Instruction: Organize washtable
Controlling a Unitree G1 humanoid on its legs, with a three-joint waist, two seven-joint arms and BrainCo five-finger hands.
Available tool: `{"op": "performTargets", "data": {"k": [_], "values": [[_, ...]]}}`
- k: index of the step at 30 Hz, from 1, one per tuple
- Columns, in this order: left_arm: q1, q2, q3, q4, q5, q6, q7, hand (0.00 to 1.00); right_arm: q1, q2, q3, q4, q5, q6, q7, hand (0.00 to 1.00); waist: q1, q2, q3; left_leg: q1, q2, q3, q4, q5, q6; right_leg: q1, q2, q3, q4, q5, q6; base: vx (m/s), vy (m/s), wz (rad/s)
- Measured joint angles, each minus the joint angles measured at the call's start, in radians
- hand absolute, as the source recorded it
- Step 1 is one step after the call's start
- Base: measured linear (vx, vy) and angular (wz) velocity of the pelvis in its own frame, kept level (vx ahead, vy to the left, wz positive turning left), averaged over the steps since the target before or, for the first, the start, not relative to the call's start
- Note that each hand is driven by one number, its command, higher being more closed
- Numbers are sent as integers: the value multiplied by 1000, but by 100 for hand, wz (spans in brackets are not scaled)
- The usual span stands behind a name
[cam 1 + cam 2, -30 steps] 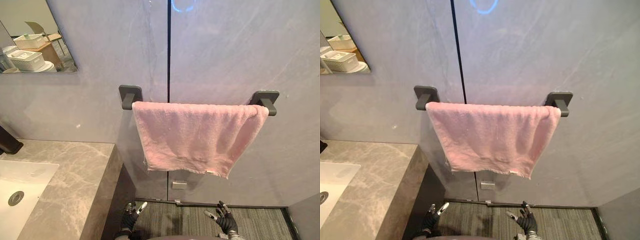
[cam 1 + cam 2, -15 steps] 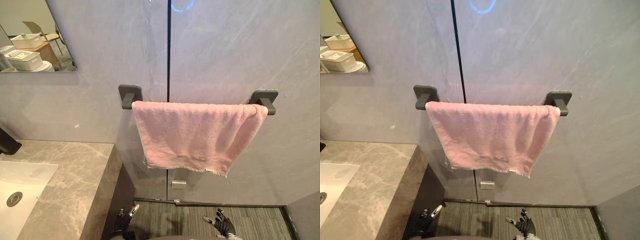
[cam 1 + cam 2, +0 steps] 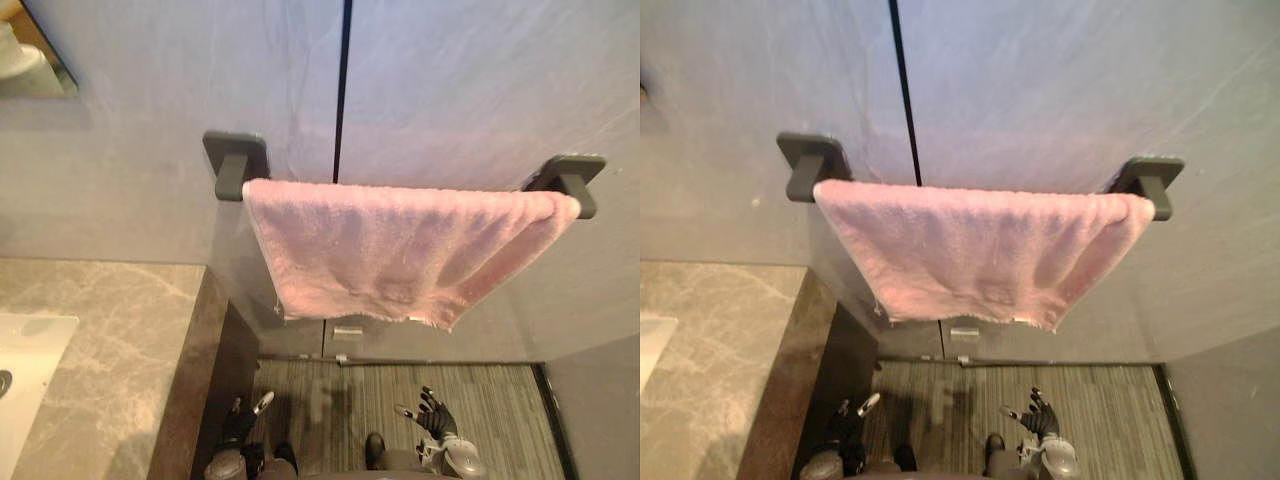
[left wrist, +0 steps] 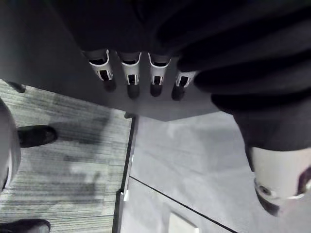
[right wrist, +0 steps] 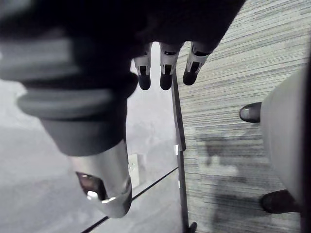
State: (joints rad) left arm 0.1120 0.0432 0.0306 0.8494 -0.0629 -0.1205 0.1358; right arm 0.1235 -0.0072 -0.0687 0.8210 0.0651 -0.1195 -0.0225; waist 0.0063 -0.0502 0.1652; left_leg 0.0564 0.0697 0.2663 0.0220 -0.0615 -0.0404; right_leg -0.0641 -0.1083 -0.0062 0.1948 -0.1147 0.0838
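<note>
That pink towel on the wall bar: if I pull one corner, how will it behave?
Likely floppy: the pink towel hangs in soft folds with an uneven lower edge, so it should bunch in a grip. Probably light: the cloth looks thin. No clip shows near the bracket, so a corner pull may slide it sideways off.

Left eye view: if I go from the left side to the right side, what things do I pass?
sink → counter → left bracket → towel → right bracket
</note>
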Motion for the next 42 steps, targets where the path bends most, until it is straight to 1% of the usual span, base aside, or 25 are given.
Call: {"op": "performTargets", "data": {"k": [3, 6, 7, 8, 9, 11, 12, 13, 14, 15, 16, 17, 18, 20, 21, 22, 23, 24, 25, 26, 27, 28, 31, 35, 42], "values": [[4, 3, -17, -19, 21, 1, 1, 0, -2, 0, 7, 1, -6, 9, 4, 0, -7, 2, 1, -35, 3, -50, 36, 1, -2, -59, -80, -38, 264, -120, -23, -31, -45, 64], [17, 28, -14, -19, 36, -1, 21, 0, -20, 2, 7, -1, -7, 10, 4, 0, 5, -8, -11, -85, 46, -85, 67, 25, -46, -81, -167, 9, 365, -121, -25, -26, -247, 31], [26, 38, -10, -21, 36, -1, 21, 0, -36, 4, 8, -1, -7, 10, 4, 0, 9, -26, -21, -117, 61, -89, 78, 39, -69, -85, -179, 48, 326, -71, -17, -96, -389, 4], [26, 48, -8, -19, 36, 0, 21, 0, -47, 5, 7, 0, -7, 10, 4, 0, 7, -47, -32, -142, 72, -98, 83, 51, -92, -80, -167, 75, 282, -89, 62, -129, -453, -9], [21, 52, 3, -17, 36, 0, 22, 0, -67, 0, 9, -1, -7, 10, 3, 0, 12, -38, -28, -170, 100, -103, 82, 71, -121, -77, -144, 53, 232, -136, 115, -139, -478, -8], [1, 15, 5, -8, 35, 1, 25, 0, -104, -37, 9, -2, -7, 9, -1, 0, -8, 31, 13, -204, 166, -138, 83, 110, -134, -48, -84, -2, 177, -172, 88, -180, -487, 18], [-7, -9, -3, -6, 35, 0, 26, 0, -103, -61, 9, -2, -6, 9, -1, 0, -22, 59, 31, -217, 179, -156, 79, 142, -104, -37, -61, -39, 179, -168, 81, -210, -342, 100], [-15, -40, -32, -3, 34, -2, 32, 0, -78, -90, 5, 6, -6, 10, -3, 0, -34, 90, 35, -225, 187, -140, 22, 277, -93, -26, -48, -102, 179, -157, 63, -251, -276, 104], [-14, -43, -46, -4, 34, -3, 34, 0, -73, -92, 2, 11, -6, 10, -5, 0, -37, 89, 37, -224, 186, -125, -12, 328, -89, -28, -50, -126, 165, -149, 45, -286, -282, 95], [-21, -47, -62, -7, 34, -6, 39, 0, -67, -91, -7, 20, -6, 10, -16, 0, -40, 90, 38, -237, 181, -90, 2, 327, -97, -28, -52, -169, 130, -136, -1, -274, -237, 55], [-23, -47, -64, -7, 35, -6, 38, 0, -72, -82, -15, 9, -6, 9, -25, 0, -45, 83, 38, -276, 153, -70, 141, 219, -92, -45, -62, -193, 127, -125, -17, -199, -162, 63], [-32, -47, -69, -7, 35, -6, 38, 0, -69, -75, -22, 1, -5, 9, -27, 0, -49, 76, 41, -302, 126, -67, 262, 127, -61, -52, -73, -214, 126, -119, -24, -154, -109, 59], [-35, -47, -72, -7, 35, -7, 38, 0, -59, -70, -30, -4, -4, 9, -27, 0, -48, 73, 43, -309, 114, -65, 336, 74, -52, -52, -78, -228, 124, -115, -26, -142, -61, 59], [-27, -49, -75, -4, 35, -7, 36, 0, -30, -62, -35, -5, 4, 9, -34, 0, -51, 93, 34, -276, 108, -11, 485, -65, -45, -27, -73, -293, 126, -111, -29, -112, -26, 83], [-27, -51, -78, -6, 35, -6, 35, 0, -27, -71, -38, -4, 4, 10, -36, 0, -56, 109, 31, -282, 117, 9, 456, -64, -46, -21, -58, -320, 134, -110, -29, -58, -38, 129], [-27, -50, -88, -19, 35, -8, 30, 0, -29, -62, -51, 1, 4, 15, -38, 0, -59, 106, 30, -272, 97, 14, 371, -30, -26, -27, -55, -344, 133, -99, -47, -104, -68, 154], [-32, -35, -100, -20, 36, -7, 20, 0, -28, -56, -54, 0, 4, 12, -39, 0, -80, 106, 22, -236, 63, -39, 180, 46, -36, -20, -8, -350, 26, -69, -87, -167, -98, 176], [-35, -15, -99, -13, 36, -6, 17, 0, -29, -41, -53, 6, 4, 8, -39, 0, -98, 99, 15, -206, 42, -31, 88, 61, -33, 5, -4, -365, -62, -22, -84, -155, -39, 179], [-47, -17, -101, 7, 37, 8, 17, 0, -51, -36, -68, 24, 5, -4, -40, 0, -103, 103, 21, -174, 64, 70, 194, -25, -32, 38, -11, -438, -87, 4, -72, -88, 2, 135], [-43, -21, -105, 7, 37, 11, 17, 0, -58, -37, -76, 31, 5, 2, -41, 0, -104, 105, 23, -134, 61, 98, 178, -32, -45, 49, -12, -453, -86, 9, -75, -13, 73, 146], [-31, -32, -118, 5, 38, 14, 15, 0, -56, -41, -84, 29, 5, 4, -42, 0, -112, 126, 20, -36, 39, 87, 11, 9, -67, 68, -6, -502, -83, 14, -75, -39, 112, 108], [-31, -29, -129, 5, 38, 14, 13, 0, -60, -39, -88, 32, 5, 5, -42, 0, -105, 130, 18, -5, 34, 78, -62, 29, -54, 80, 1, -524, -87, 14, -75, -56, 114, 92], [6, -11, -128, 13, 39, 16, 13, 0, -76, 2, -78, 35, 5, 5, -41, 0, -101, 109, 15, 13, 23, 67, -98, 61, -47, 91, -2, -525, -95, 32, -68, -129, 28, 15], [14, -6, -104, 55, 39, 15, 15, 0, -77, 2, -72, 39, 4, 8, -42, 0, -103, 109, 15, 23, 4, 57, -124, 84, -21, 99, -10, -518, -110, 44, -49, -143, 6, 0], [15, 11, -66, 99, 75, 15, 17, 0, -96, 0, -67, 88, -1, 9, -43, 0, -100, 97, 16, 26, -14, -6, -126, 109, -8, 131, -26, -571, -98, 41, -38, -89, 1, 25]]}}
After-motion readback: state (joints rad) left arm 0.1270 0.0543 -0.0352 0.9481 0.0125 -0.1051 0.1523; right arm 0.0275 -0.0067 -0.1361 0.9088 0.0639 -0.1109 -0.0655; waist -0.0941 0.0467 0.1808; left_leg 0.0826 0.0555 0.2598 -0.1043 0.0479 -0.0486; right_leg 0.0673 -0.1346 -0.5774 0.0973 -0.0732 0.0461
